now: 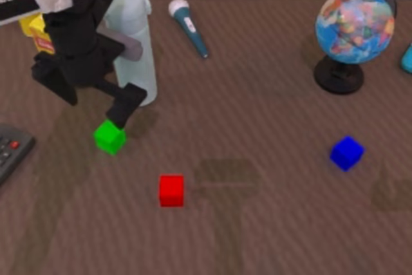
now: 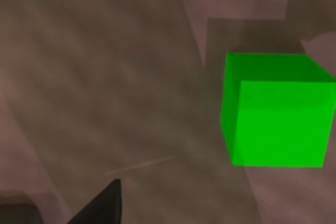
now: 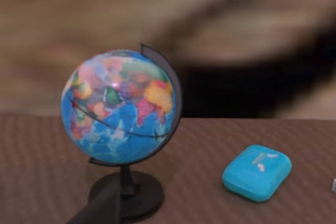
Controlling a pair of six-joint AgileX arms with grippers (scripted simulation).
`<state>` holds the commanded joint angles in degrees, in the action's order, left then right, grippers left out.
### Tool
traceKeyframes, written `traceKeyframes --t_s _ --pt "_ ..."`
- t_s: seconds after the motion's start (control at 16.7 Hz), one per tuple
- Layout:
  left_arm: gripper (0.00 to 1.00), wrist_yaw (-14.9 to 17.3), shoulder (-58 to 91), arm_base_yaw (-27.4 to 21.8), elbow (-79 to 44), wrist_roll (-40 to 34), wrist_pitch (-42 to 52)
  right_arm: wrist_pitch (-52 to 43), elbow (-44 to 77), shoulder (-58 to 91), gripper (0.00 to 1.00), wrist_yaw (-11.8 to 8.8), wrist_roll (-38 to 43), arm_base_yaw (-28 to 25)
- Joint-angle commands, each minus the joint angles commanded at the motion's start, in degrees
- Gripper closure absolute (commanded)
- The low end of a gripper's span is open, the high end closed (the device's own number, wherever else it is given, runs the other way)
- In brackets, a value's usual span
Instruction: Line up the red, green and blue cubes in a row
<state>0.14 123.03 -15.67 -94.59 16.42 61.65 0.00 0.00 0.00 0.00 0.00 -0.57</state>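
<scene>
The green cube [image 1: 109, 137] sits on the brown table at the left, in front of the pale bottle. My left gripper [image 1: 122, 113] hovers just behind and above it, open, with nothing held. In the left wrist view the green cube [image 2: 275, 111] lies off to one side of the fingers [image 2: 105, 205], only one of which shows. The red cube [image 1: 172, 190] rests near the front middle. At the right stands the blue cube [image 1: 347, 152]. My right arm is outside the top view. Of its fingers [image 3: 102, 209] just one shows, off-centre, and the gripper is open.
A pale bottle [image 1: 132, 43] and a yellow carton [image 1: 37, 33] stand behind the left arm. A microphone [image 1: 188, 27] lies at the back. A globe [image 1: 354, 27] stands at the back right beside a teal case [image 3: 257, 171]. A remote [image 1: 9, 149] lies at the left edge.
</scene>
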Motion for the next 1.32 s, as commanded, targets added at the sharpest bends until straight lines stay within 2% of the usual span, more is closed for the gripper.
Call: traceKeyframes --t_s 0.48,0.78,1.32 --pt "0.0 0.1 6.0 -0.2 7.8 0.1 -14.1 0.0 0.0 0.0 0.0 0.0 0.0 0.0" --pt "0.0 0.1 6.5 -0.2 8.3 0.1 -14.9 0.0 0.0 0.0 0.0 0.0 0.0 0.0" --pt "0.68 0.1 6.5 -0.2 8.3 0.1 -14.9 0.0 0.0 0.0 0.0 0.0 0.0 0.0"
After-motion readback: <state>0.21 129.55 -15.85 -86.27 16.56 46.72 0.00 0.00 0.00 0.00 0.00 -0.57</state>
